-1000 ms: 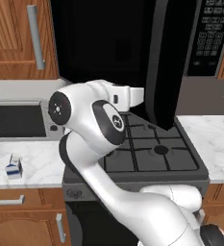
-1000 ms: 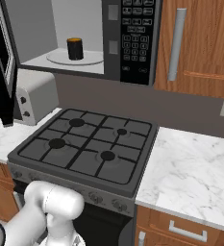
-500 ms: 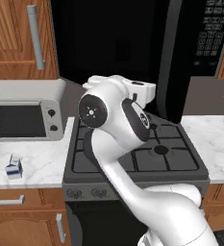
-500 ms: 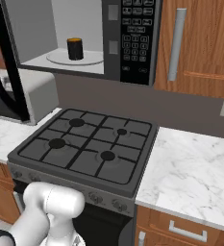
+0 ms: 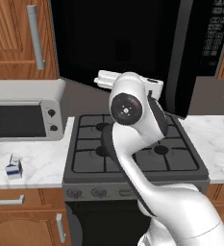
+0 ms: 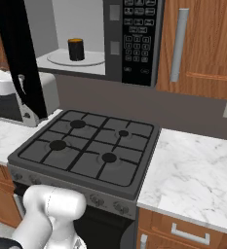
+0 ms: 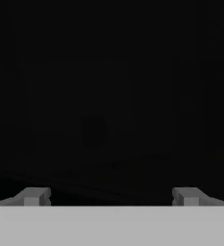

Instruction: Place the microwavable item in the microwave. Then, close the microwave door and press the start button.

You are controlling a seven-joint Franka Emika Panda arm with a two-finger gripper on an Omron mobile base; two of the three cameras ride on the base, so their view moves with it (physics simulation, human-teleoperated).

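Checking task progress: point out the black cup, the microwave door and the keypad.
black cup (image 6: 76,49), right base view, its side wall, on the turntable.
microwave door (image 6: 21,58), right base view, the swung-out panel's face.
keypad (image 6: 139,39), right base view, middle of the button strip.

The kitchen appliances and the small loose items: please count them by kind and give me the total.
Microwave: 1
Countertop oven: 1
Gas stove: 1
Black cup on the turntable: 1
Milk carton: 1
Total: 5
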